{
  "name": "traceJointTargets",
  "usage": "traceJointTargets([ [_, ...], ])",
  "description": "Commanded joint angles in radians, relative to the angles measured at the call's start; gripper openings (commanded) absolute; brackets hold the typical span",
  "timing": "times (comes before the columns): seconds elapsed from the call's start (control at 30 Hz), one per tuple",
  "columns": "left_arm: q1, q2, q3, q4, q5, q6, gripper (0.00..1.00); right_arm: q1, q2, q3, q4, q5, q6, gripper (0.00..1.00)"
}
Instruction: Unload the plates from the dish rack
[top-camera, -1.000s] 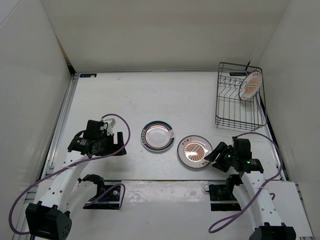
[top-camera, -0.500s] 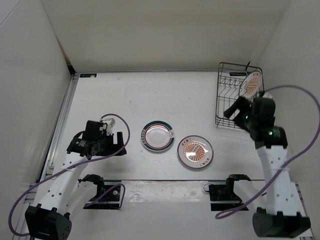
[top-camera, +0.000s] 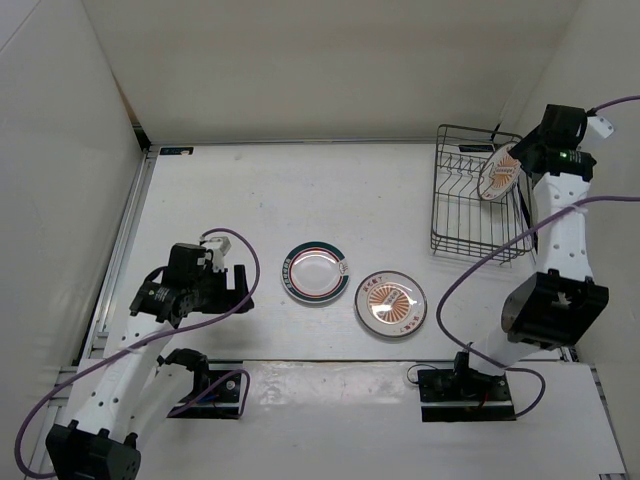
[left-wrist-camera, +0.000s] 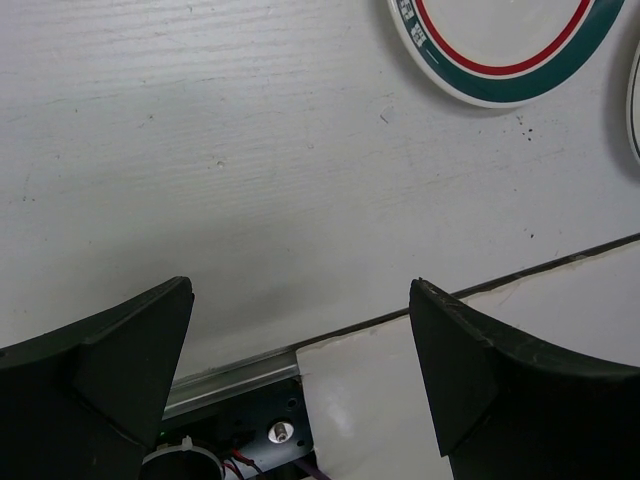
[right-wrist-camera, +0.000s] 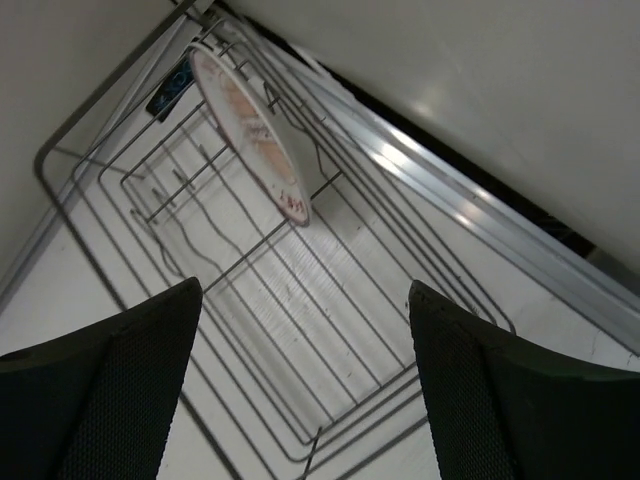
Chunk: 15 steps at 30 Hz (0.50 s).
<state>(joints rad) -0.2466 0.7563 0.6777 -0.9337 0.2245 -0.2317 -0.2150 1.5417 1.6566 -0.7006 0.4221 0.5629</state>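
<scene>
The black wire dish rack (top-camera: 478, 205) stands at the back right. One sunburst plate (top-camera: 500, 170) stands on edge in it; it also shows in the right wrist view (right-wrist-camera: 255, 130). The teal-and-pink-rimmed plate (top-camera: 316, 273) and a second sunburst plate (top-camera: 390, 302) lie flat on the table. My right gripper (top-camera: 522, 150) is open and empty, high over the rack's right side, just right of the upright plate. My left gripper (top-camera: 238, 288) is open and empty, low over the table left of the teal-rimmed plate (left-wrist-camera: 500, 50).
White walls close in the table on the left, back and right; the right wall is close beside the rack (right-wrist-camera: 300, 330). A metal rail (left-wrist-camera: 230, 375) runs along the table's front edge by the left arm's base. Purple cables trail from both arms.
My right arm has swung up from beside the flat sunburst plate to high over the rack's right side. My left arm has barely moved.
</scene>
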Motion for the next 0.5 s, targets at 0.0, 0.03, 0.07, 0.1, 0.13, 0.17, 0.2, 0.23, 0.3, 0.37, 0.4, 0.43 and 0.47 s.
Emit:
traceJointTargets([
  [0.0,-0.014,-0.021,-0.001,0.013,0.006,-0.003,1.0,-0.001,0.067,0.055,0.087,0.135,-0.037,0.85],
  [0.03,-0.013,-0.025,-0.001,0.013,0.003,-0.004,1.0,-0.003,0.087,0.034,0.125,0.15,-0.067,0.85],
  [0.07,-0.016,-0.028,-0.001,0.012,0.003,-0.004,1.0,-0.001,0.093,0.017,0.156,0.159,-0.107,0.85],
  [0.1,-0.017,-0.031,-0.001,0.012,0.001,-0.008,1.0,-0.006,0.115,0.006,0.165,0.159,-0.144,0.88],
  [0.13,-0.02,-0.037,-0.001,0.01,-0.005,-0.006,1.0,-0.007,0.13,-0.015,0.188,0.147,-0.155,0.9],
  [0.17,-0.02,-0.04,-0.003,0.01,-0.014,-0.006,1.0,-0.011,0.139,-0.041,0.223,0.127,-0.173,0.9],
  [0.2,-0.019,-0.044,-0.001,0.007,-0.016,-0.006,1.0,-0.017,0.165,-0.055,0.242,0.098,-0.208,0.9],
  [0.23,-0.02,-0.052,-0.001,0.003,-0.023,-0.006,1.0,-0.017,0.181,-0.079,0.28,0.095,-0.224,0.9],
  [0.3,-0.019,-0.069,-0.004,0.003,-0.037,-0.009,1.0,-0.02,0.221,-0.078,0.286,0.061,-0.276,0.9],
  [0.37,-0.02,-0.075,-0.006,0.006,-0.04,-0.009,1.0,-0.023,0.233,-0.07,0.306,0.05,-0.307,0.9],
  [0.4,-0.019,-0.08,-0.006,0.003,-0.048,-0.011,1.0,-0.023,0.251,-0.069,0.309,0.05,-0.31,0.9],
  [0.43,-0.019,-0.08,-0.004,0.004,-0.047,-0.012,1.0,-0.026,0.259,-0.046,0.315,0.049,-0.316,0.9],
  [0.47,-0.019,-0.08,-0.007,0.004,-0.05,-0.012,1.0,-0.027,0.276,-0.029,0.3,0.059,-0.32,0.9],
])
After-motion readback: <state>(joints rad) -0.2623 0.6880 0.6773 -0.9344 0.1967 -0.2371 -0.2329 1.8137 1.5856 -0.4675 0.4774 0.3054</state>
